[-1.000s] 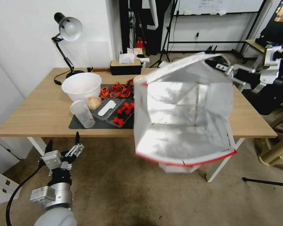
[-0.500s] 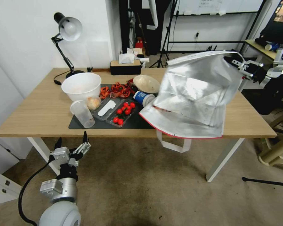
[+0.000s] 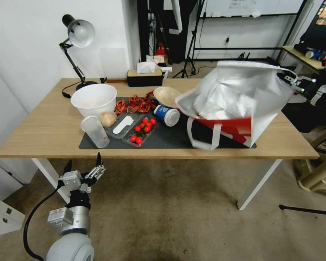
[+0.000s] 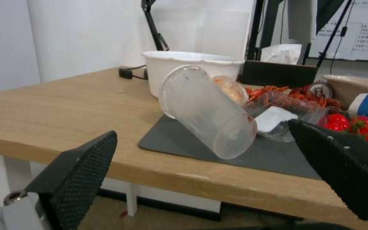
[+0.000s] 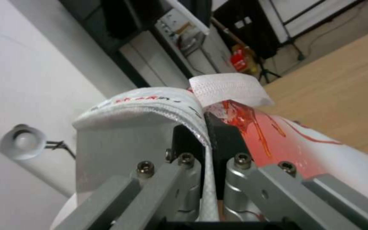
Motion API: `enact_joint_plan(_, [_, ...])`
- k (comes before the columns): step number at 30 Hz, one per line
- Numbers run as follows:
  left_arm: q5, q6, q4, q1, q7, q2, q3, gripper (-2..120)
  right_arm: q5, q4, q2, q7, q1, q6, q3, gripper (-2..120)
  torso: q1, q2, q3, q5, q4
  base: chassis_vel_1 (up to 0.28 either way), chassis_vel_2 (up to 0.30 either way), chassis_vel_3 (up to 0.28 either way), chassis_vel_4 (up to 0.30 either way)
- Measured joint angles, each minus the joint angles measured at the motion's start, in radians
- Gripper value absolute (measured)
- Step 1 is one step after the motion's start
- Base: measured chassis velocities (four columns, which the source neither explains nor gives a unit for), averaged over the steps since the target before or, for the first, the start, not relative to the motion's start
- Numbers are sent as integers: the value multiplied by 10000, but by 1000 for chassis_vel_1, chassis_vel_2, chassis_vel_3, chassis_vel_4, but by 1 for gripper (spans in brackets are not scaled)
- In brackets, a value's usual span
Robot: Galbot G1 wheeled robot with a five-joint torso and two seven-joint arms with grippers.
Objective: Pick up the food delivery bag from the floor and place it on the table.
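Nearest, my left gripper (image 3: 82,167) is held level at about table height just before the table's (image 3: 43,134) front edge, its fingers (image 4: 80,172) spread wide, holding nothing. Beyond, on the table's right part, the food delivery bag (image 3: 239,105) stands tilted on the dark mat (image 3: 170,139), a white strap (image 3: 203,136) drooping at its front. At its far top edge my right gripper (image 5: 207,140) is pinched tight on the bag's rim.
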Motion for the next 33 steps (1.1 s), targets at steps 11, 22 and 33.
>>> enact_joint_plan(11, [59, -6, 67, -26, 10, 4, 46, 100, 290, -8, -56, 1871, 377, -410, -110, 0, 0, 0, 0, -1, 0, 0, 0, 0, 0])
enact_joint_plan(22, [149, -52, 89, -5, 24, -29, 72, 100, 757, 180, 77, 3381, 659, -575, -223, 0, 0, 0, 0, -1, 0, 0, 0, 0, 0])
enact_joint_plan(33, [318, -157, 43, 101, 33, -80, 47, 100, 1176, 234, 302, 4309, 1527, -535, -730, 0, 0, 0, 0, 0, 0, 0, 0, 0, 0])
